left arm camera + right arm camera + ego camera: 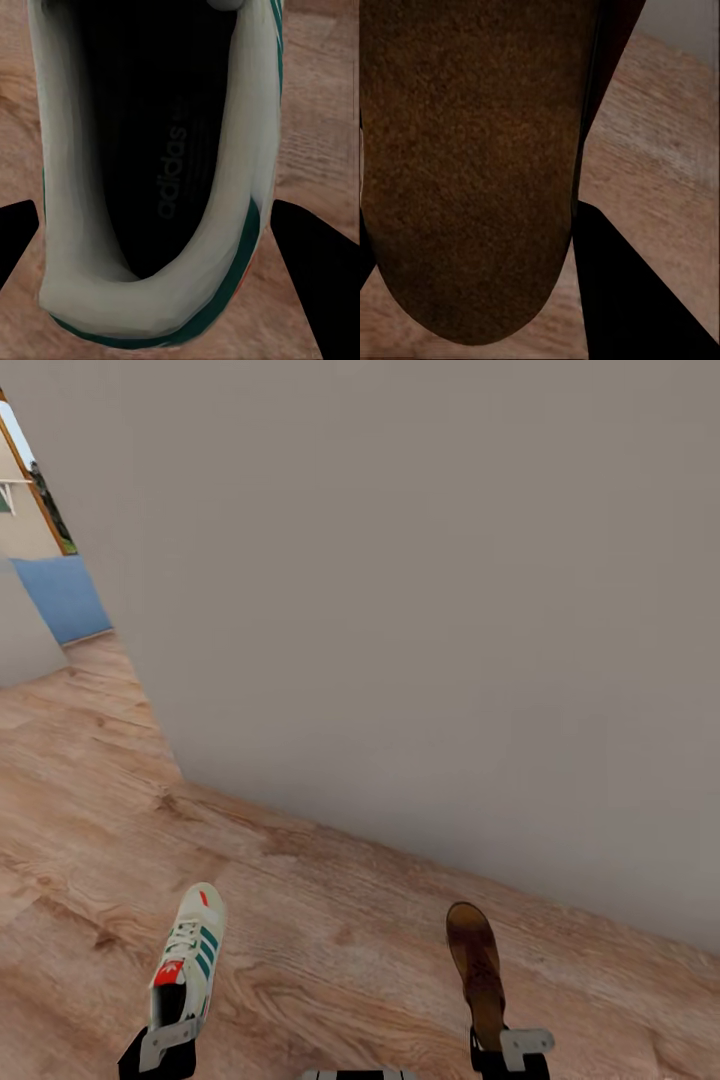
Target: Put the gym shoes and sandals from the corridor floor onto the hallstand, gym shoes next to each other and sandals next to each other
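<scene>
Nearest to us in the head view, our two grippers are sitting at the lower edge. We are holding a gym shoe point(187, 963) by its heel in our left gripper point(166, 1042), toe pointing away over the corridor floor point(330, 930). We are gripping a sandal point(476, 972) by its heel end in our right gripper point(512, 1048), and it too is pointing away from us. Both shoes are hanging well apart, each above the wood planks. We are facing a plain grey wall point(420, 590), with a blue panel point(66, 596) showing past its far left end.

Through the left wrist view we are looking into the gym shoe's point(154, 187) dark opening, its heel collar closest, with the dark fingers point(319, 277) clamping it from both sides.

Through the right wrist view we are seeing the sandal's point(472, 165) brown footbed close up, with a dark finger point(622, 292) pressing beside it above the floor point(660, 157).
</scene>
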Controlling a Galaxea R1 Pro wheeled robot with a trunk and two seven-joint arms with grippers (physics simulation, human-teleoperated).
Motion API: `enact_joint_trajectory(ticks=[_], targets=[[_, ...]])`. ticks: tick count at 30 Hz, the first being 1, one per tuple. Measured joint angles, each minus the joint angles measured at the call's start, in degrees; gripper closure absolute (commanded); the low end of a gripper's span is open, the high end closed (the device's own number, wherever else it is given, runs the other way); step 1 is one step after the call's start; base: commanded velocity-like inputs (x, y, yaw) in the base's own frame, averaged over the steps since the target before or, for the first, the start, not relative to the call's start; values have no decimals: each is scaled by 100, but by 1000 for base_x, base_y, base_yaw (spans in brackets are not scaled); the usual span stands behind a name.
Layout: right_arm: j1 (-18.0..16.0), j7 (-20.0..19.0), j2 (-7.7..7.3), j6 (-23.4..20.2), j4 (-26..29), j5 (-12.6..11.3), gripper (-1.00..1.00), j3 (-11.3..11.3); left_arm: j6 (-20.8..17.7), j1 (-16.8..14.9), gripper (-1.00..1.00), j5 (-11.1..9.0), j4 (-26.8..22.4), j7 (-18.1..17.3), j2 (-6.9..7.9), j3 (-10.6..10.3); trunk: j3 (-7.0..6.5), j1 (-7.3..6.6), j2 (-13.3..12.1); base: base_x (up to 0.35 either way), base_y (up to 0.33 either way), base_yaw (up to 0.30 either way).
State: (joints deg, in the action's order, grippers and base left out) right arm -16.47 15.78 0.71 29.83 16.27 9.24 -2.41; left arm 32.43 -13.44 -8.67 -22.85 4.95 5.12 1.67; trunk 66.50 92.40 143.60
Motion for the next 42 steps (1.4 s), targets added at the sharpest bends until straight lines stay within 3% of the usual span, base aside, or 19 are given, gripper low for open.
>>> enact_joint_trajectory(ticks=[26,31,42], targets=[[7,1,-9,126,-328,-11,100,64,1,127,100,-12,8,0,-1,2,-653,-67,-35,0,0,-297],[9,4,-9,124,-337,-17,100,191,1,132,100,-12,10,0,0,3,-654,-67,-35,0,0,-300],[8,3,8,123,-450,-25,100,203,10,188,100,-6,-2,0,5,4,-654,-64,-36,-182,98,-259]])
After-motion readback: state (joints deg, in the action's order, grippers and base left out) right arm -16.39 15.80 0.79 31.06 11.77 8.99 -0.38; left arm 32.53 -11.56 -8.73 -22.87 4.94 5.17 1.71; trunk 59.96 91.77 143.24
